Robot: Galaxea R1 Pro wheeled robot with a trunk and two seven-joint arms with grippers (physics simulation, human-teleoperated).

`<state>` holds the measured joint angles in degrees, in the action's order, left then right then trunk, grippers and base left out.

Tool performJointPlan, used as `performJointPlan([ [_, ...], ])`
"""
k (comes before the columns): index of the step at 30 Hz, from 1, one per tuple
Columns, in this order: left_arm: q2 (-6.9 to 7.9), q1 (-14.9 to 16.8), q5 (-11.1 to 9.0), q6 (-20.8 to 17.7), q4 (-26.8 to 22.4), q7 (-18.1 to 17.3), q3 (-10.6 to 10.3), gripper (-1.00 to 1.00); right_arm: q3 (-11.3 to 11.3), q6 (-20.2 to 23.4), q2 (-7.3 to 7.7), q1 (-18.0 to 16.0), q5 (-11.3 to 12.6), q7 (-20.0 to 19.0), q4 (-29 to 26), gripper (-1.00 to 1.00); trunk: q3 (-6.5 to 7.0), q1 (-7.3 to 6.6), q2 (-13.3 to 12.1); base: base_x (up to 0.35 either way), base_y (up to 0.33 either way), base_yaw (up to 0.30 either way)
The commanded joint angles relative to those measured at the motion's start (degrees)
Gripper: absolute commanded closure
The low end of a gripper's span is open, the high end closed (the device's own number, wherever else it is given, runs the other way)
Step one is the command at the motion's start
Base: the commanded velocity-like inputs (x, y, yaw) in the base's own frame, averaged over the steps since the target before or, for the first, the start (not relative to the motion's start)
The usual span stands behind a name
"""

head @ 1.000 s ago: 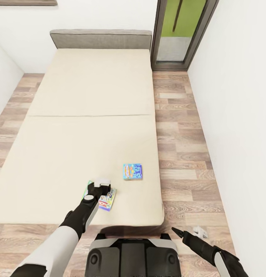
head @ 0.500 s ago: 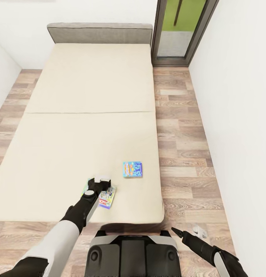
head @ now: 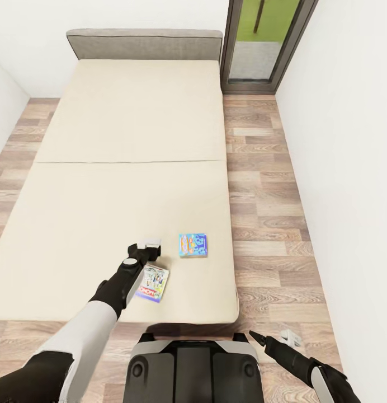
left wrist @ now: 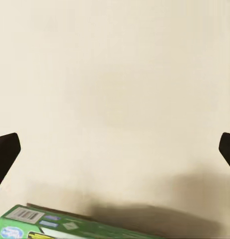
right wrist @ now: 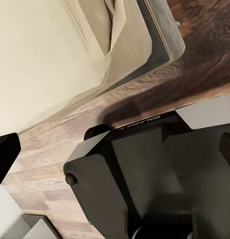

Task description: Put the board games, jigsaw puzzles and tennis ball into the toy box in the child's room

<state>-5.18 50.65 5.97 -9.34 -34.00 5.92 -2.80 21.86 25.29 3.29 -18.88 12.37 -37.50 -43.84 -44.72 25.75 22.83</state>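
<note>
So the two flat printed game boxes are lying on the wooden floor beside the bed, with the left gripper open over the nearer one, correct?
Not the floor. The head view shows both flat printed game boxes, the blue-and-orange one and the nearer one, lying on the beige mattress. The left gripper is open by the nearer box.

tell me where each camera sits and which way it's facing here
Head view: high on the robot, looking down over the long beige bed; shows both arms, the left gripper and the dark base.
Left wrist view: near the left gripper, facing the mattress; dark fingertips at the frame's edges.
Right wrist view: near the right gripper, facing the robot's base and wood floor.
Shared: the green-edged flat game box shows in the head and left wrist views.
</note>
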Motion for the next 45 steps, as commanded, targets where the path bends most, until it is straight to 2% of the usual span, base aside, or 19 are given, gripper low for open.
performJointPlan([
  [1,0.07,0.67,0.6,-1.46,-0.05,0.28,-0.18,-1.0,0.12,0.46,-0.02,-0.02,0.37,-0.12,-0.02,-1.0,-0.06,0.03,0.08,0.0,0.0,0.0],
  [4,0.2,2.07,0.58,-3.22,0.17,0.27,-0.18,-1.0,0.16,0.46,0.01,-0.02,0.37,-0.12,-0.02,-1.0,-0.06,0.03,0.08,0.0,0.0,0.0],
  [14,0.32,3.92,0.54,-6.77,1.57,0.23,-0.19,-1.0,0.2,0.51,-0.03,-0.02,0.45,-0.06,-0.02,-1.0,-0.09,0.03,0.08,0.0,0.0,0.0],
  [24,0.42,6.67,0.53,-6.94,5.3,0.23,-0.3,-1.0,0.2,0.62,0.12,-0.02,0.61,-0.11,-0.02,-1.0,-0.73,0.03,0.08,0.0,0.0,0.0],
  [45,0.44,7.17,0.69,-6.24,6.05,0.0,-0.68,-1.0,0.23,0.72,0.54,-0.02,0.63,-0.38,-0.02,-1.0,-2.69,0.03,0.08,0.0,0.0,0.0],
])
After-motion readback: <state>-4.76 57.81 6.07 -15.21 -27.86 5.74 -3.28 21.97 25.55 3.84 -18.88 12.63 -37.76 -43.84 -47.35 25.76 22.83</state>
